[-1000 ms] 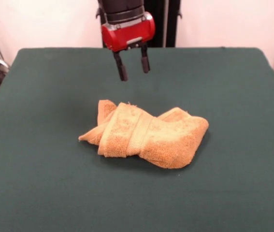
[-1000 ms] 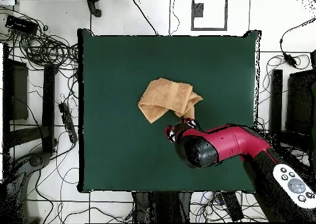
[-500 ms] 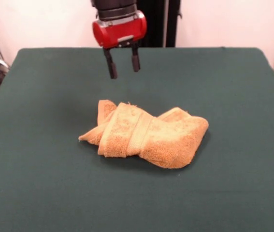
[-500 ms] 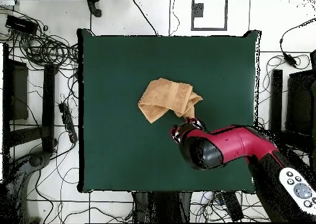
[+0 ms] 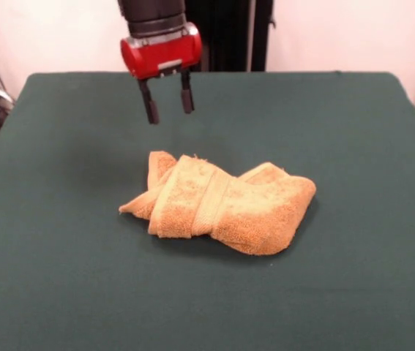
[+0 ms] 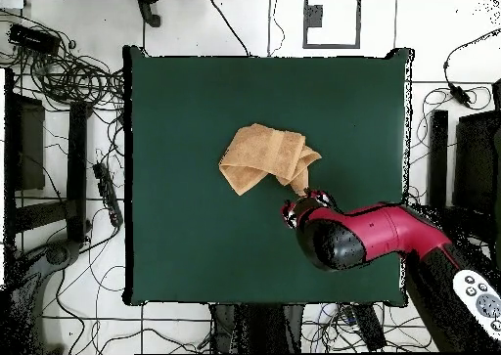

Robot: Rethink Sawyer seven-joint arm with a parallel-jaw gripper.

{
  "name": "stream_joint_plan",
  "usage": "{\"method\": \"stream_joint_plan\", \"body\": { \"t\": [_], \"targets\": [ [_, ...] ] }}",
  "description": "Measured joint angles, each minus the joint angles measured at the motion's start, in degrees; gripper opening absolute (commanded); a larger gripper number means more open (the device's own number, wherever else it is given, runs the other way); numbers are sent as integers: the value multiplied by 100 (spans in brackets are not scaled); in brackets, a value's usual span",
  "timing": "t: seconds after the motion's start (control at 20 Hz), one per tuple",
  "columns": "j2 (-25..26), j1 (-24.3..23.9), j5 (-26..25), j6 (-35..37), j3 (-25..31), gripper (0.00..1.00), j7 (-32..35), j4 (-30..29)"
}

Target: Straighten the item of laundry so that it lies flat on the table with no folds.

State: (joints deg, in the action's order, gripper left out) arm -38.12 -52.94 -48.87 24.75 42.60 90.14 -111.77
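Now | gripper point(image 5: 167, 103) empty, fingers apart, hovering off the cloth | towel point(image 5: 222, 204) bunched mid-table point(image 5: 383, 292) | towel's narrow end points toward gripper, long axis runs toward the opposite side edge

Tangled black cables point(image 6: 64, 72) are sprawling over the pale tiled floor point(image 6: 245, 23). Further along that floor from the cables, a dark square frame point(image 6: 335, 22) is lying flat. At the opposite side from the cables, a black stand point(image 6: 437, 160) is standing on it.
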Motion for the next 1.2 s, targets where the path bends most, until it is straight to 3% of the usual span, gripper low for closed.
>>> {"method": "stream_joint_plan", "body": {
  "t": [0.5,0.9,1.2],
  "targets": [
    [585,73,-496,-72,-18,100,0,320],
    [237,391,-1096,-476,-228,100,0,348],
    [78,465,-1178,-564,-336,100,0,432]
  ]
}}
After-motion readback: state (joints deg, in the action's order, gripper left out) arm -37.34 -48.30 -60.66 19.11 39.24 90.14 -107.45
